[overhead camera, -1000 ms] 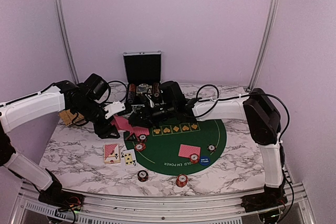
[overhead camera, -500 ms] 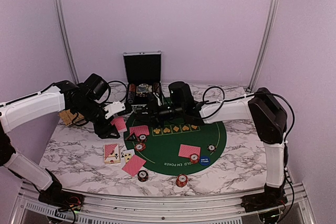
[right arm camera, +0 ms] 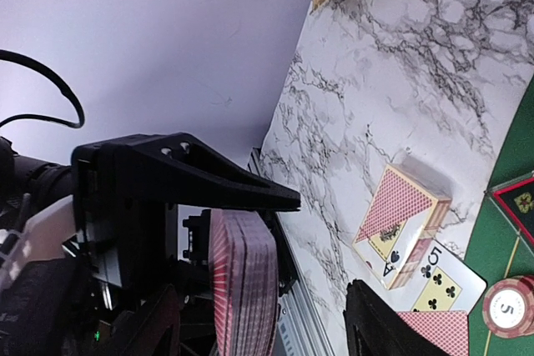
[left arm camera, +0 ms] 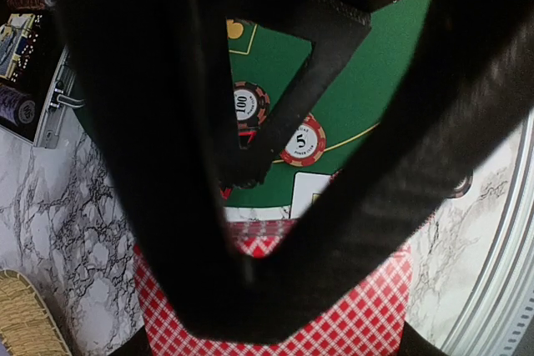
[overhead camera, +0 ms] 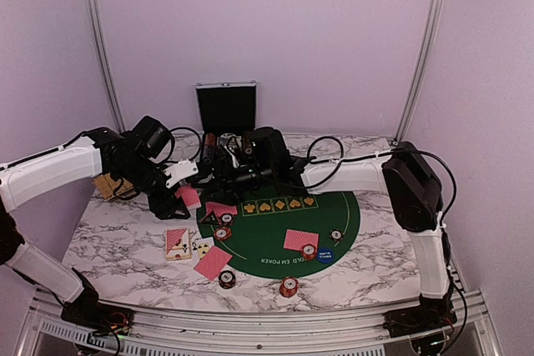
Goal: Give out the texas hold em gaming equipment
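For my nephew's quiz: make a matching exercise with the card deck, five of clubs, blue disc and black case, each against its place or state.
1 card deck
2 five of clubs
3 blue disc
4 black case

A on the green mat
B lid up, at the back
C face up
D in the left gripper

Pairs: 1-D, 2-C, 3-A, 4-B

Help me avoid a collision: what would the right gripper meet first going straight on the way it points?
Most likely the deck of red-backed cards clamped in the left gripper, directly ahead of the right gripper in its wrist view; exact depth is unclear.
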`<state>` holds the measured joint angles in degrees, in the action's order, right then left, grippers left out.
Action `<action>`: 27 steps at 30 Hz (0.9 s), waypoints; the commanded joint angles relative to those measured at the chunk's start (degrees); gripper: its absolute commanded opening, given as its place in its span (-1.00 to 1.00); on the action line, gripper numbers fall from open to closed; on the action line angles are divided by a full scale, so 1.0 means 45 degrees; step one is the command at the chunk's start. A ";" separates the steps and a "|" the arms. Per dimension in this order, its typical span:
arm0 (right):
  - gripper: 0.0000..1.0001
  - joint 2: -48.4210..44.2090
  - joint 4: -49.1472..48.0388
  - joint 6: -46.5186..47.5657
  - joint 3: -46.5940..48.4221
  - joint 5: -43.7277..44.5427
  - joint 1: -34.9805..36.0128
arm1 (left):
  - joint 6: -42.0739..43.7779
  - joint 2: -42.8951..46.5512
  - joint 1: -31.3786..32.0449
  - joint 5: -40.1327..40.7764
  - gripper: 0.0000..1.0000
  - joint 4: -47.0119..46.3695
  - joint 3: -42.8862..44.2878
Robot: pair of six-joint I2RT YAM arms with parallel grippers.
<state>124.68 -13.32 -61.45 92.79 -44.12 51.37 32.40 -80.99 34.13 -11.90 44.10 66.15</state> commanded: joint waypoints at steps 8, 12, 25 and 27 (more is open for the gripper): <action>0.44 -0.1151 -0.0266 0.0303 -0.1638 -0.0093 -0.0030 | 0.0177 0.0255 -0.0006 -0.0081 -1.00 0.0010 0.0098; 0.50 -0.1390 -0.0303 0.0471 -0.1910 -0.0218 -0.0137 | 0.0172 0.0198 -0.0006 -0.0147 -1.00 0.0021 0.0118; 0.64 -0.0012 -0.0204 0.0134 -0.0022 -0.0450 0.0250 | 0.0169 0.0153 -0.0006 -0.0182 -1.00 0.0019 0.0058; 0.65 0.0220 -0.0077 0.0121 0.0202 -0.0482 0.0295 | 0.0180 0.0129 -0.0007 -0.0182 -1.00 0.0010 0.0066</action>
<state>123.55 -13.34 -60.47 90.19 -45.21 51.81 32.58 -80.93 34.17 -11.99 44.21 66.13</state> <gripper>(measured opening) 0.822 0.661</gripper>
